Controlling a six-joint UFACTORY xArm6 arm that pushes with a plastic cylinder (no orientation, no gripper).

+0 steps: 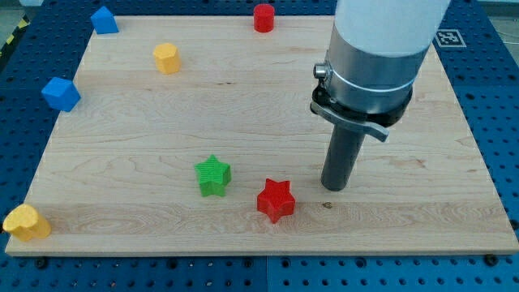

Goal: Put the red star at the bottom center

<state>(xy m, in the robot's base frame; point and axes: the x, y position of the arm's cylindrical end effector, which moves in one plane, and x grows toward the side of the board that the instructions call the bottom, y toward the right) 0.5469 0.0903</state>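
The red star [275,199] lies on the wooden board [259,122] near the view's bottom, just right of centre. My tip [334,187] rests on the board to the right of the red star and slightly above it, a short gap apart. A green star [213,176] sits just left of the red star, slightly higher in the view.
A red cylinder [263,17] stands at the top edge. A yellow block [166,58] and two blue blocks [104,19] [61,93] are at the upper left. A yellow heart-like block [25,222] sits at the bottom left corner. The blue perforated table surrounds the board.
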